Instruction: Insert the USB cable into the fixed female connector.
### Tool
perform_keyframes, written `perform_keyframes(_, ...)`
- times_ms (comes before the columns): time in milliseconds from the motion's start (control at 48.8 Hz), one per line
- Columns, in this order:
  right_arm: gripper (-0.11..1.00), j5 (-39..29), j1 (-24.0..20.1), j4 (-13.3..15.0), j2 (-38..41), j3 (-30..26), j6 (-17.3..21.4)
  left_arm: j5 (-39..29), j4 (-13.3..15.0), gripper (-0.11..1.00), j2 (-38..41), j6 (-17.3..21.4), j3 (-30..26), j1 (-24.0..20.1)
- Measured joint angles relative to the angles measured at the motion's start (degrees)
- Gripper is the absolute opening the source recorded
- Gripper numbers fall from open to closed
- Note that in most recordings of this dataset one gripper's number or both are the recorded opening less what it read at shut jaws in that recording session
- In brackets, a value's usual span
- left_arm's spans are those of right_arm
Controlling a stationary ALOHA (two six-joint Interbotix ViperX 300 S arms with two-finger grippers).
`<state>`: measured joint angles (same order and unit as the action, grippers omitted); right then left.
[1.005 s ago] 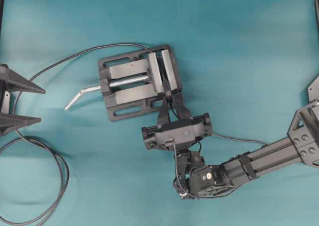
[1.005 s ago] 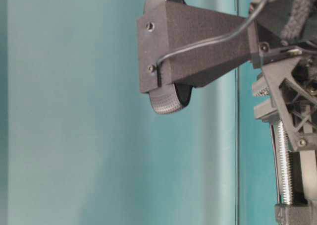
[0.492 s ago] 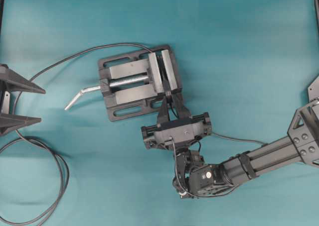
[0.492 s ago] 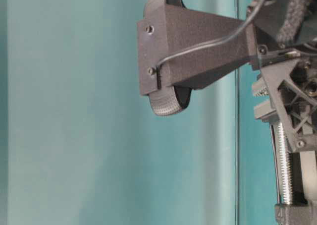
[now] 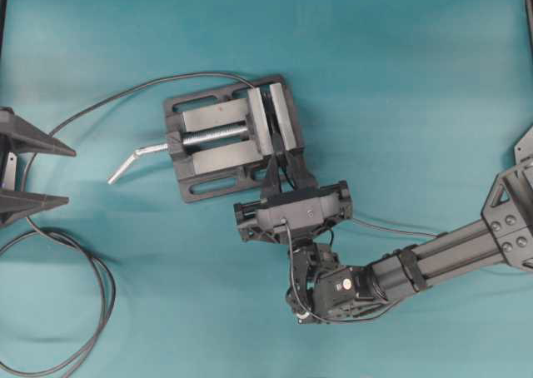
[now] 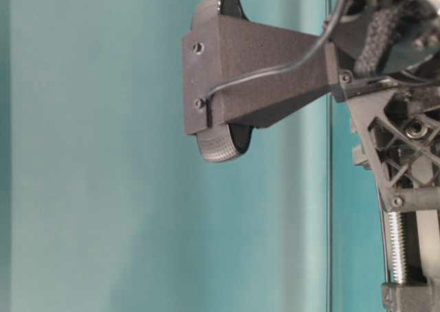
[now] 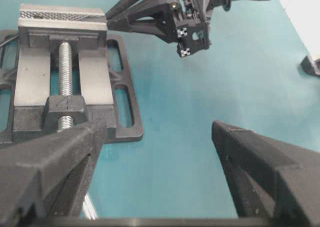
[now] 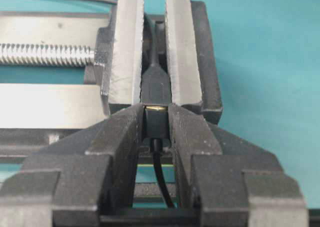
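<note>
The USB cable's black plug (image 8: 155, 123) is pinched between the fingers of my right gripper (image 8: 155, 112), which is shut on it. Only a thin strip of its metal tip shows, right against the fixed female connector (image 8: 156, 84). That connector is a small dark block clamped between the jaws of the vise (image 8: 125, 47). In the overhead view the right gripper (image 5: 281, 166) points into the vise (image 5: 229, 136), and the thin cable (image 5: 391, 226) trails off to the right. My left gripper (image 5: 25, 176) stands open at the left edge, holding nothing.
The thicker dark cable (image 5: 98, 286) loops over the left side of the teal mat and runs behind the vise. The vise's silver screw handle (image 5: 133, 160) sticks out to the left. In the left wrist view the vise (image 7: 30, 82) lies ahead of the open left gripper (image 7: 159, 124).
The right gripper has shifted slightly toward the vise with the plug in it, and its arm has shifted with it. The left gripper has not moved.
</note>
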<state>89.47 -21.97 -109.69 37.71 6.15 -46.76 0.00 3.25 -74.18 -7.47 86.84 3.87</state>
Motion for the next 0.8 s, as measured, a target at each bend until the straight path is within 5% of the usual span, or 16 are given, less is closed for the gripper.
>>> perform_keyframes(800,0.21,-1.05,0.35,2.55,-0.53,1.85,0.62,0.00,0.09,0.99,0.00,0.00,0.18,0.00)
